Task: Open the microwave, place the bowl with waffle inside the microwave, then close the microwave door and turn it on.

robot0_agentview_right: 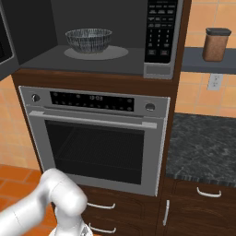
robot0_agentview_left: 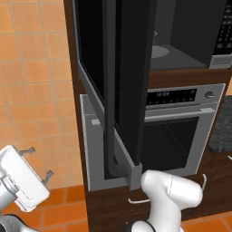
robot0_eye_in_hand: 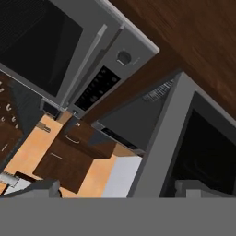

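**Bowl Is In; Door Comes Next**

With the bowl (robot0_agentview_right: 88,40) already sitting on the turntable (robot0_agentview_right: 96,52) inside the microwave (robot0_agentview_right: 159,69), the step in hand looks to be closing the door (robot0_agentview_left: 129,86), which stands swung wide toward the base at about 12 o'clock in the left base view. Whether a waffle lies in the bowl cannot be told from here.

The gripper (robot0_agentview_left: 38,162) hangs at about 8 o'clock in the left base view, well apart from the door, its jaws spread wide and holding nothing. In the hand view the door's grey rim (robot0_eye_in_hand: 161,138) rises at about 4 o'clock, just ahead of the fingertips (robot0_eye_in_hand: 46,186).

As a judgement, the next move calls for bringing the hand round to the door's outer face and pushing it shut, then reaching the button panel (robot0_agentview_right: 161,30) at the microwave's right edge.

Count: one microwave, one door, one bowl, one oven (robot0_agentview_right: 97,138) below, one brown jar (robot0_agentview_right: 216,44) on the shelf at 2 o'clock in the right base view.
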